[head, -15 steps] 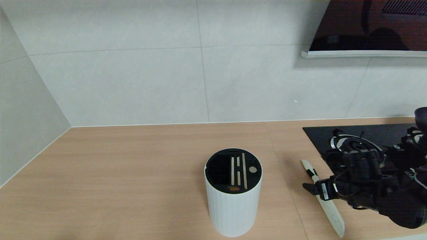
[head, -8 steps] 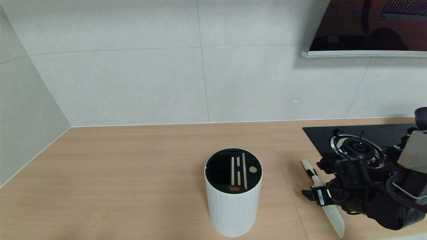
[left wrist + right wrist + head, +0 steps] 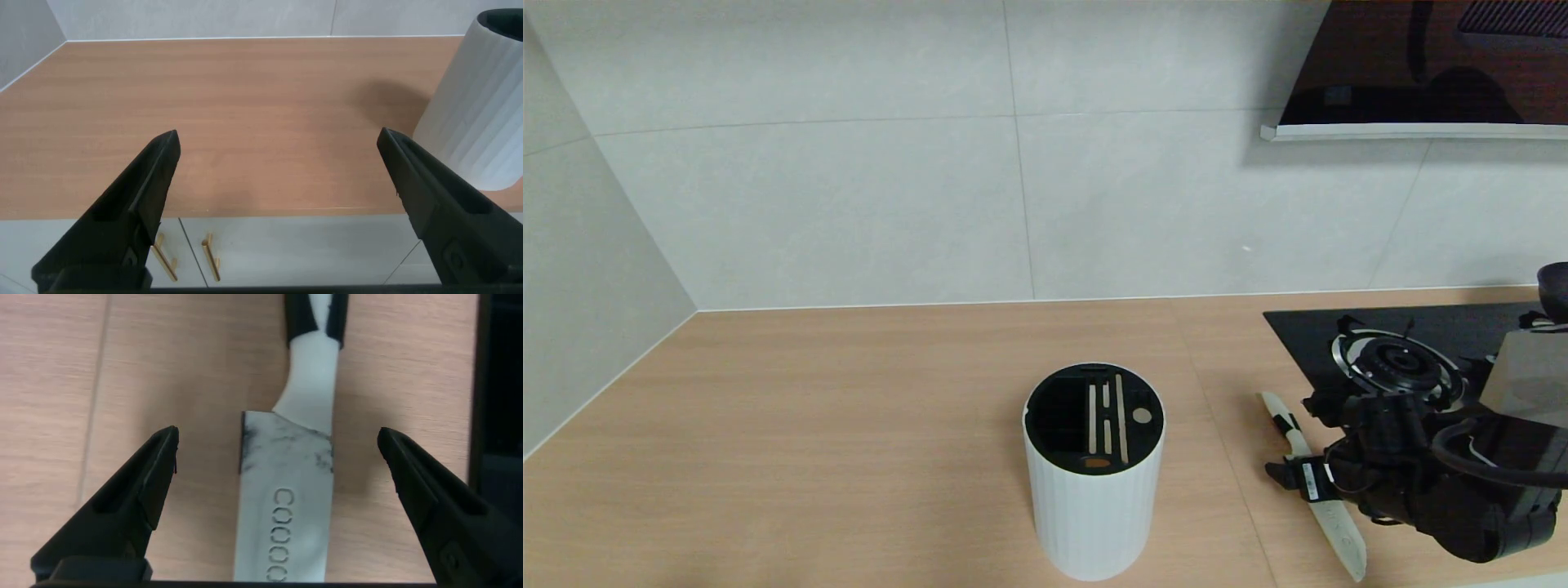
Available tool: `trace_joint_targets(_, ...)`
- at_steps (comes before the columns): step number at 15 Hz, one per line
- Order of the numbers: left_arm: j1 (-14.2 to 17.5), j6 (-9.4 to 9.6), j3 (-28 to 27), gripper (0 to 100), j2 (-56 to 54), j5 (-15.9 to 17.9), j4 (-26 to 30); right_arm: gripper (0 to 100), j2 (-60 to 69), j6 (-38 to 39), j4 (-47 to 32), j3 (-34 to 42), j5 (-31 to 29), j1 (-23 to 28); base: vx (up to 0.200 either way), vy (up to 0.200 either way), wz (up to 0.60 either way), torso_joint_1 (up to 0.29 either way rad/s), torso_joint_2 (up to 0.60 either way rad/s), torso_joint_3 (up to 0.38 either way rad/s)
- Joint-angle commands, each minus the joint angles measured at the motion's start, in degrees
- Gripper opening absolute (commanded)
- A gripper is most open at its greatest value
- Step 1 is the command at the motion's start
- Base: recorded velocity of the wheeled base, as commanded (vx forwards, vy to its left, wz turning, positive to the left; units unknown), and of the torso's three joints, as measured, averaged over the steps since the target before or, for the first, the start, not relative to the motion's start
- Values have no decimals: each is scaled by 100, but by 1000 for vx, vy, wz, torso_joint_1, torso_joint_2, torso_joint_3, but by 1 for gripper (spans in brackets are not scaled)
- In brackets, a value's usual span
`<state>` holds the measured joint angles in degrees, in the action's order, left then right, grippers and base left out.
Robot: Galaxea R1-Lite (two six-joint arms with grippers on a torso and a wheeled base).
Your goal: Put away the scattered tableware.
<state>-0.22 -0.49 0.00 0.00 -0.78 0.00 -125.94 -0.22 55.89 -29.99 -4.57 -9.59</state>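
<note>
The long wooden counter (image 3: 849,425) runs across the lower half of the head view, with a black hob (image 3: 1307,335) set in at the right edge. Low and a little right of centre stands a white ribbed holder (image 3: 1093,506), upright, its black top cut with slots.

Between holder and hob, at lower right, a knife (image 3: 1339,531) lies flat on the wood. It is pale, its handle banded in black and pointing toward the wall.

The right gripper (image 3: 1290,437) hangs over its middle. Close up, the blade (image 3: 290,506) is marbled grey with a row of oval dimples, and the right gripper (image 3: 276,437) is spread wide, one finger on either side, gripping nothing.

The left gripper (image 3: 276,139), likewise spread and empty, sits over the counter's front edge beside the holder (image 3: 478,106), with cabinet handles (image 3: 211,255) below.
</note>
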Motion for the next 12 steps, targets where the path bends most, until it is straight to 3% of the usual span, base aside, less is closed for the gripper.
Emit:
trace_joint_targets(1, 4, -4, 0, 100, 0, -1, 0, 100, -36, -4, 0, -7, 0, 28, 0, 0, 0, 0, 0, 0)
trace_joint_targets(4, -4, -4, 0, 100, 0, -1, 0, 100, -18, -13, 0, 2, 9, 28, 0, 0, 0, 0, 0, 0)
trace_joint_targets(5, 4, -4, 0, 100, 0, -1, 0, 0, -18, -13, 0, 2, 9, 28, 0, 0, 0, 0, 0, 0)
trace_joint_targets(12, -4, -4, 0, 100, 0, -1, 0, 0, 8, -13, 0, 28, 9, 28, 0, 0, 0, 0, 0, 0)
